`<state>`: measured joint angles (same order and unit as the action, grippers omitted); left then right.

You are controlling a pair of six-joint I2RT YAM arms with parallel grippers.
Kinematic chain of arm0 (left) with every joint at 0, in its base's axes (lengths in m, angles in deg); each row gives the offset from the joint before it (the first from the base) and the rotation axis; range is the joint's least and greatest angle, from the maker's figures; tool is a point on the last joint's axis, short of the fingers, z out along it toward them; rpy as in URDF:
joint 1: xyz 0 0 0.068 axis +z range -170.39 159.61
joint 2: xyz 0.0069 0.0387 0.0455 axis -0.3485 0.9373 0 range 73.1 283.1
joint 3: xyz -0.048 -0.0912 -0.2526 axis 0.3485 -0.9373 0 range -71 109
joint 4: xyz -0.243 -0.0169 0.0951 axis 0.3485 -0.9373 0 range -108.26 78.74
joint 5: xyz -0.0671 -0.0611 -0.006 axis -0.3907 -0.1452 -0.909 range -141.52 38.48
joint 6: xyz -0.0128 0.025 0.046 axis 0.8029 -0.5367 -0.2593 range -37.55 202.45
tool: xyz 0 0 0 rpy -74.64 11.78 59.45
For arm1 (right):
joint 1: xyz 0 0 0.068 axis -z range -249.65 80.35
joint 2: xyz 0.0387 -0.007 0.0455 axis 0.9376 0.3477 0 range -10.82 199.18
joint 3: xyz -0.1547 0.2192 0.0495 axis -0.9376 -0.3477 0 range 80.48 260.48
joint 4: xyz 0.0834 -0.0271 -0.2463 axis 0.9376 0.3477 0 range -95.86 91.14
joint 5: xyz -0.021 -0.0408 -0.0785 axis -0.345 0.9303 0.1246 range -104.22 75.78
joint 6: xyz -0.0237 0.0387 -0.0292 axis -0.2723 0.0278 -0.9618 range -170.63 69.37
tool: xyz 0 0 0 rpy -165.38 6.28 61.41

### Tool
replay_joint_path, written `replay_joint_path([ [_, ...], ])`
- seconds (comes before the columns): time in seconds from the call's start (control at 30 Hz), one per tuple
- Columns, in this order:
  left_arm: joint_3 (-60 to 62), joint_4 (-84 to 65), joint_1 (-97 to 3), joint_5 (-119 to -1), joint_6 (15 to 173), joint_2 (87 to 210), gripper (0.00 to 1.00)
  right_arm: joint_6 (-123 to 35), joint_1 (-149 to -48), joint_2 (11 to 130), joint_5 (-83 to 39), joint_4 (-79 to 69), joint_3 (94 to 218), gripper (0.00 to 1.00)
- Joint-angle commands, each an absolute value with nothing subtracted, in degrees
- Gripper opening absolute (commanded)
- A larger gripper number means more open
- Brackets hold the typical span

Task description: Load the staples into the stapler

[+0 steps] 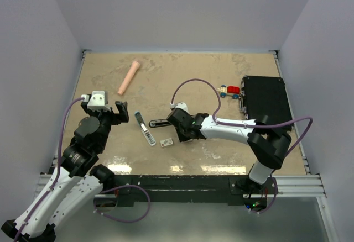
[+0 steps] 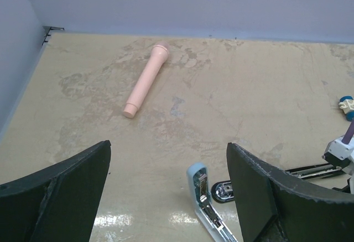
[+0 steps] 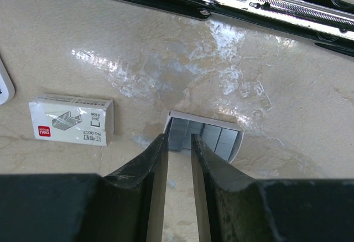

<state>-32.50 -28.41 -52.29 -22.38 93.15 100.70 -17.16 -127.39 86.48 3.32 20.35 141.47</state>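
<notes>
The white staple box (image 3: 72, 120) with red print lies on the table; it shows as a small white box in the top view (image 1: 166, 142). Beside it sits an open white tray of grey staple strips (image 3: 213, 138). My right gripper (image 3: 177, 137) is nearly closed, its fingertips pinching the leftmost strip in the tray; in the top view it (image 1: 176, 136) points down over that spot. A light blue stapler (image 1: 145, 129) lies opened (image 2: 207, 203). A black stapler (image 1: 157, 123) lies opened (image 3: 238, 1). My left gripper (image 2: 167, 144) is wide open and empty, left of the blue stapler (image 1: 113, 114).
A pink cylinder (image 1: 129, 77) lies at the back left. A black case (image 1: 265, 104) stands at the right with a small toy car (image 1: 229, 91) beside it. Walls close the table on three sides.
</notes>
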Motion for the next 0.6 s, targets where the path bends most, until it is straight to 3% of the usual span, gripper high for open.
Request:
replay_joint_path([
  [0.0, -32.9, -26.0, -51.9, -22.9, 92.0, 100.4, 0.89, -16.4, -127.0, 85.2, 5.4, 20.7, 141.8, 0.26],
  [0.57, -33.0, -26.1, -51.9, -22.9, 92.1, 100.3, 0.89, -16.4, -127.0, 89.3, 2.8, 17.7, 140.5, 0.25],
])
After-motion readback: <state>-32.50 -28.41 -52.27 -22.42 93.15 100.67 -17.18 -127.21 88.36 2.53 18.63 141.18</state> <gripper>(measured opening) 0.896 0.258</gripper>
